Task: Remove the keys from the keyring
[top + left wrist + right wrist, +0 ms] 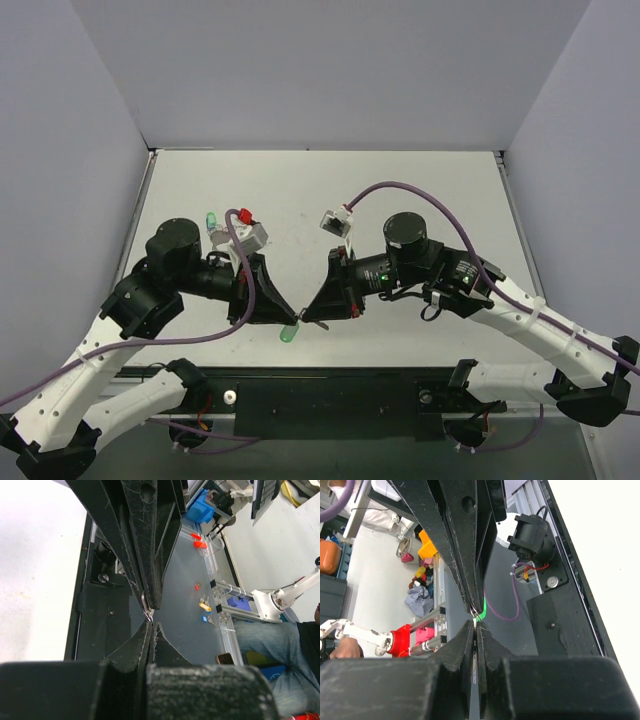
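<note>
My two grippers meet tip to tip high over the table's near edge. The left gripper (295,318) is shut, and the right gripper (307,319) is shut against it from the other side. The thin silvery keyring (144,601) is pinched between the two sets of tips; only a sliver shows. In the left wrist view my left gripper (151,624) touches the ring's lower end. In the right wrist view the right gripper (475,622) has a metal strip between its pads. A green-headed key (289,333) hangs just below the tips and also shows in the right wrist view (484,605).
A second small green piece (211,220) and a small red piece (245,215) lie on the table beyond the left arm. The black base plate (330,395) runs along the near edge under the grippers. Grey walls close the table's left, back and right.
</note>
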